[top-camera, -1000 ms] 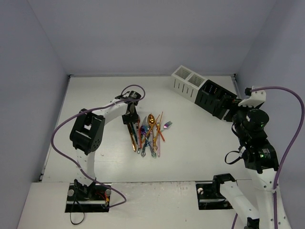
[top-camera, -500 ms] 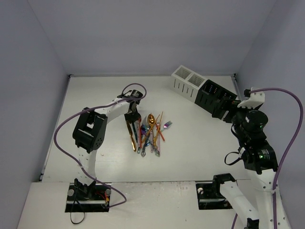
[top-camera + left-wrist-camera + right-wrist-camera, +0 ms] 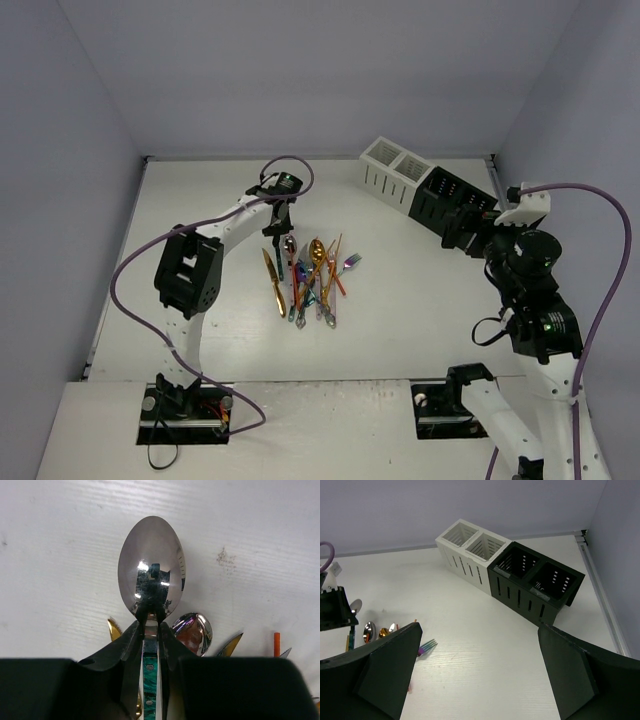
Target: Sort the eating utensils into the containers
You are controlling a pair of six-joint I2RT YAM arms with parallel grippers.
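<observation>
top / utensil pile [image 3: 312, 285]: heaped mid-worktop [image 3: 200, 220], my landmark. Roughly a dozen pieces, unsorted.
top / left hand [image 3: 277, 228]: at the pile's far-left edge, pinched nearly closed on a spoon [image 3: 282, 252].
top / caddies: white caddy [image 3: 390, 170] and black caddy [image 3: 452, 208] joined in a row, well apart from the pile, off to its far right.
top / right hand [image 3: 465, 228]: just beside the black caddy, well apart from the pile.
left wrist / left hand [image 3: 151, 626]: fingers clamp the spoon [image 3: 151, 565] at its neck, teal handle running back between them. Bits of the pile show beside the fingers.
right wrist / right hand [image 3: 478, 630]: spread wide, holding nothing.
right wrist / caddies: white caddy [image 3: 470, 550] and black caddy [image 3: 535, 582], all four compartments look empty from here.
progress: I judge nothing sorted yet. One spoon in grip, the rest of the pile left to do.
hidden: compartment floors only partly visible. I can't tell whether the spoon is clear of the worktop. The pile overlaps too much to split by type.
</observation>
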